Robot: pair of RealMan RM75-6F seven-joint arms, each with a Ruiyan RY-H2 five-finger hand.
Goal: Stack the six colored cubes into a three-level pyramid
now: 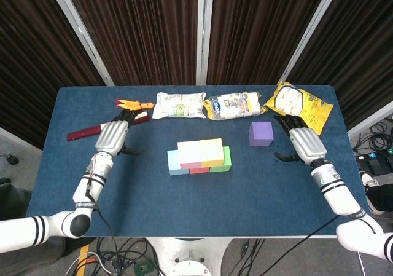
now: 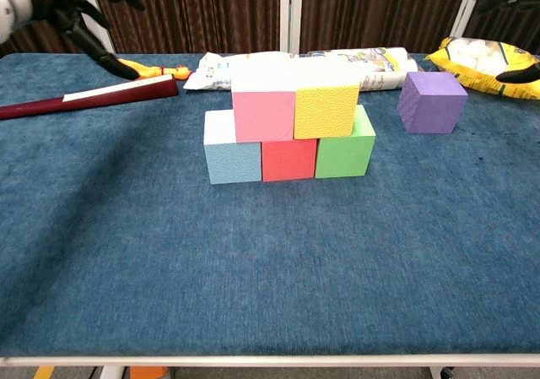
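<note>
Purple is the one colour missing from the stack: the purple cube [image 2: 433, 101] sits alone on the blue bench [image 2: 270, 269], well to the right of the others and just in front of the yellow snack bag [image 1: 299, 106]. Five cubes make the lower two levels at the middle of the bench. The light blue cube [image 2: 231, 149], red cube [image 2: 288, 159] and green cube [image 2: 344, 149] touch in a row as the base, and the pink cube [image 2: 263, 110] and yellow cube [image 2: 326, 106] rest side by side on top, each bridging a seam below so that the row carries them. The join between those two upper cubes is the seat for the last one.

Nearest the purple cube, the right hand [image 1: 303, 143] hovers just beside it, empty with fingers spread, apparently placed to take it. On the far side the left hand [image 1: 113, 134] is held well clear of the stack near the dark red bar [image 1: 103, 126], also empty and spread, likely to leave the build undisturbed. Two more packets lie along the back edge.
</note>
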